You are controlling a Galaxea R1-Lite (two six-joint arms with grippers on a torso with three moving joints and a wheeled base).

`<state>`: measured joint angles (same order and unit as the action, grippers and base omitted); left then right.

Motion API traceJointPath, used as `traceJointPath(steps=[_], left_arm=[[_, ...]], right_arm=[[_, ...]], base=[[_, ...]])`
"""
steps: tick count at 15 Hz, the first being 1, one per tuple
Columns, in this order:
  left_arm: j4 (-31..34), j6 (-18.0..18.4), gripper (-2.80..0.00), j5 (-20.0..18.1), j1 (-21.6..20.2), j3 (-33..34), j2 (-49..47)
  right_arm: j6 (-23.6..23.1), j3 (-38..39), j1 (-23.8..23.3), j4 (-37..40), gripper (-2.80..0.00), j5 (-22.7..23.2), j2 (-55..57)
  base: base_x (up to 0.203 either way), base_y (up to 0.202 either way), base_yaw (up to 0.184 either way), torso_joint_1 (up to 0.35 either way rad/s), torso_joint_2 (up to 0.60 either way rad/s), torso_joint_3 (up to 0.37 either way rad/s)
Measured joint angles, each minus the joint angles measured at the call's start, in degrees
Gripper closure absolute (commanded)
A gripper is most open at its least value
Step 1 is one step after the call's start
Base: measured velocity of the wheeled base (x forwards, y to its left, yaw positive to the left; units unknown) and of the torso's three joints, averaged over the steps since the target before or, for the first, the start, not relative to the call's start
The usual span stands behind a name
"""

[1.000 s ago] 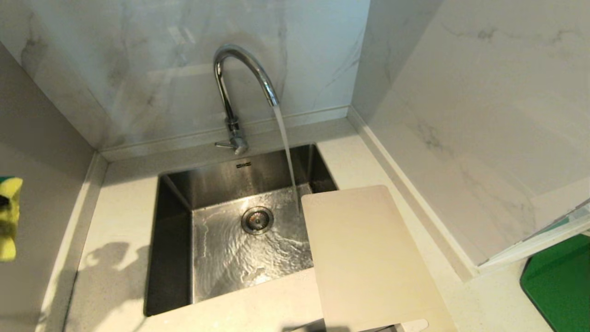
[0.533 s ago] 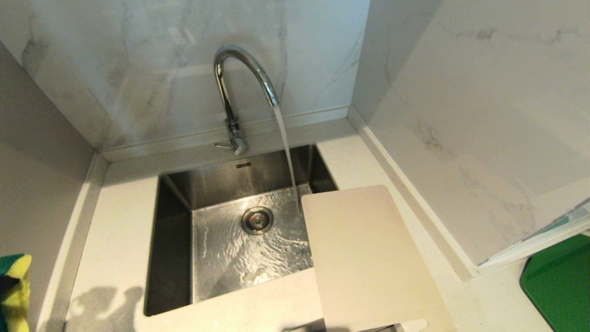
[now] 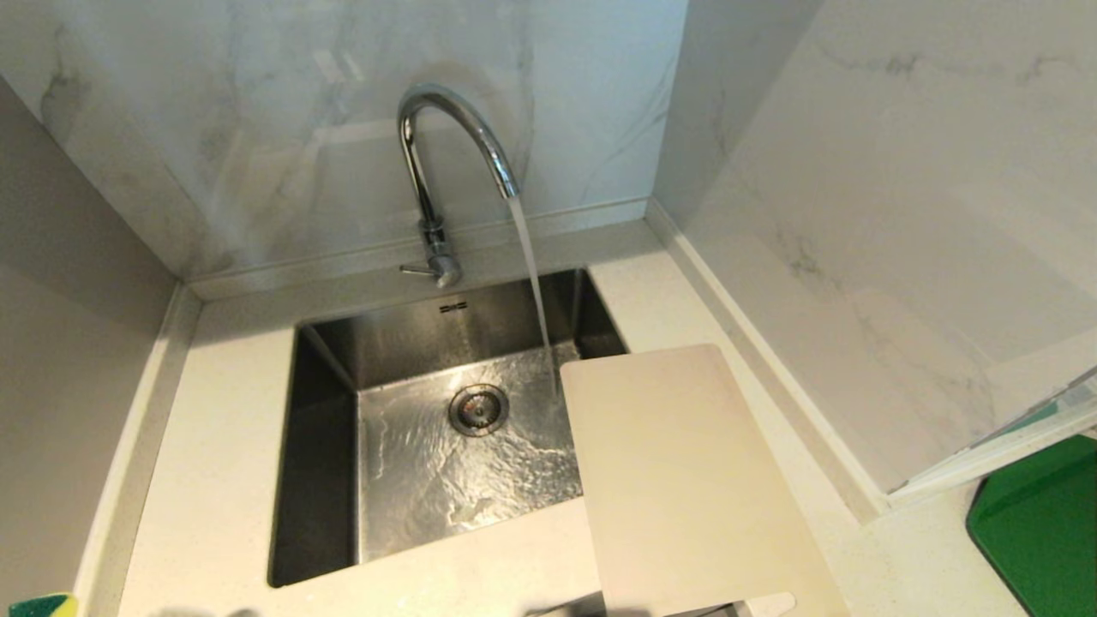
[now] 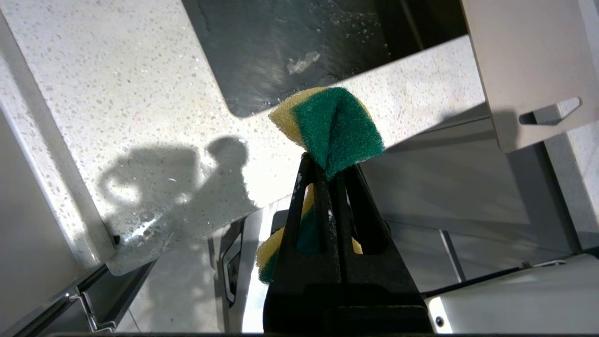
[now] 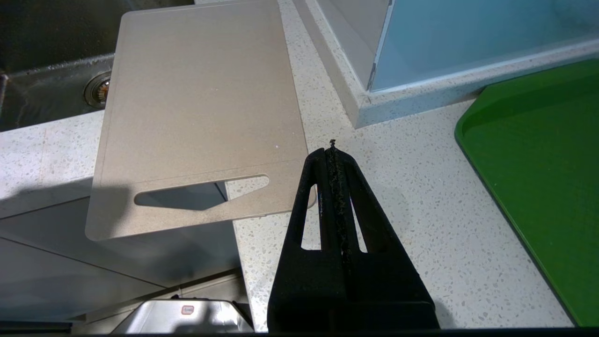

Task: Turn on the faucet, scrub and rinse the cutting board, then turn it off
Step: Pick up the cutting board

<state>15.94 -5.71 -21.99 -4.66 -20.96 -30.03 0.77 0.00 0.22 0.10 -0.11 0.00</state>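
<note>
The chrome faucet stands behind the steel sink, and water streams from its spout into the basin. The cream cutting board lies flat on the counter right of the sink, one corner over the basin; its handle slot overhangs the counter's front edge. My left gripper is shut on a folded yellow-and-green sponge, low by the counter's front left corner; only a tip of the sponge shows in the head view. My right gripper is shut and empty, parked above the counter just right of the board's handle end.
A bright green tray sits at the far right of the speckled counter. Marble walls close in the back and right side. A pale blue panel stands behind the tray. Cabinet fronts lie below the counter edge.
The sponge in my left gripper has dropped down the left edge of the head view, from mid-height to almost out of sight at the bottom corner. Its shadow on the counter has slid away too.
</note>
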Motion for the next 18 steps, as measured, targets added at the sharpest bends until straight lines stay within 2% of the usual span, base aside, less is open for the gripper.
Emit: traceJointPath(steps=[3,6,8,10,12,15,18], left_arm=[[-1.2,-0.1,0.00,2.4,0.7,3.2,5.3],[-3.9,0.0,0.00,10.4,0.8,6.5,11.4],[-8.8,0.3,0.00,16.4,0.9,8.4,13.1],[-15.5,3.2,0.00,19.7,0.8,11.4,13.9],[-18.2,5.4,0.00,19.2,1.2,14.3,14.5],[-17.9,5.6,0.00,19.2,4.3,16.8,17.5],[-17.1,5.6,0.00,19.4,5.1,18.4,21.8]], right_arm=[[0.0,0.0,0.0,0.0,0.00,0.0,0.0],[0.0,0.0,0.0,0.0,0.00,0.0,0.0],[0.0,0.0,0.0,0.0,0.00,0.0,0.0],[0.0,0.0,0.0,0.0,0.00,0.0,0.0],[0.0,0.0,0.0,0.0,0.00,0.0,0.0],[0.0,0.0,0.0,0.0,0.00,0.0,0.0],[0.0,0.0,0.0,0.0,0.00,0.0,0.0]], base=[[0.000,0.000,0.000,0.000,0.00,0.000],[0.000,0.000,0.000,0.000,0.00,0.000],[0.000,0.000,0.000,0.000,0.00,0.000],[0.000,0.000,0.000,0.000,0.00,0.000],[0.000,0.000,0.000,0.000,0.00,0.000],[0.000,0.000,0.000,0.000,0.00,0.000],[0.000,0.000,0.000,0.000,0.00,0.000]])
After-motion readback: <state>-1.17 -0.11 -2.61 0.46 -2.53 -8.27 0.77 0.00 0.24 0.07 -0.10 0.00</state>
